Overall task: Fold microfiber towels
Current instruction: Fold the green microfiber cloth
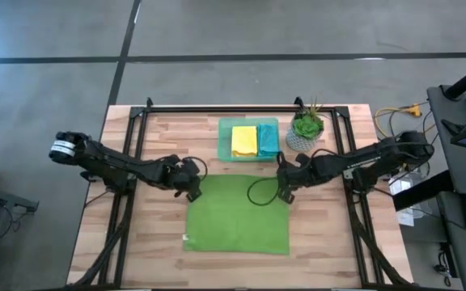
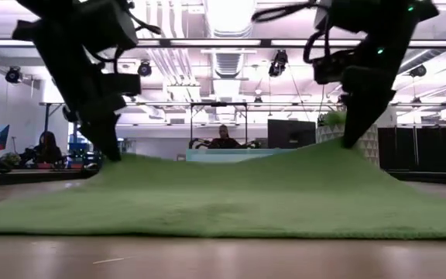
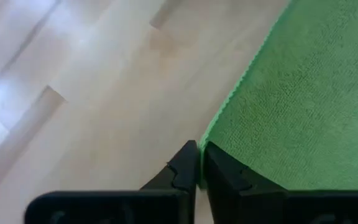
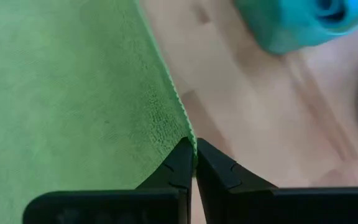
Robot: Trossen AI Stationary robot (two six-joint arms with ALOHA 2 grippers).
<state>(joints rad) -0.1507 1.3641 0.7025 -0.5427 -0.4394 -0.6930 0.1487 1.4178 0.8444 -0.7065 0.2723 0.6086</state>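
- Translucent green rectangular tray with folded yellow towel, and potted plant, stand behind.
- Spread lime green microfiber towel: left gripper and right gripper each pinch a far corner.

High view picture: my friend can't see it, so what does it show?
From above, two dark robot arms pinch the far corners of a lime green towel spread on a wooden table, the left gripper and right gripper both shut on it. Behind sit a green tray holding yellow and teal towels, and a small plant.
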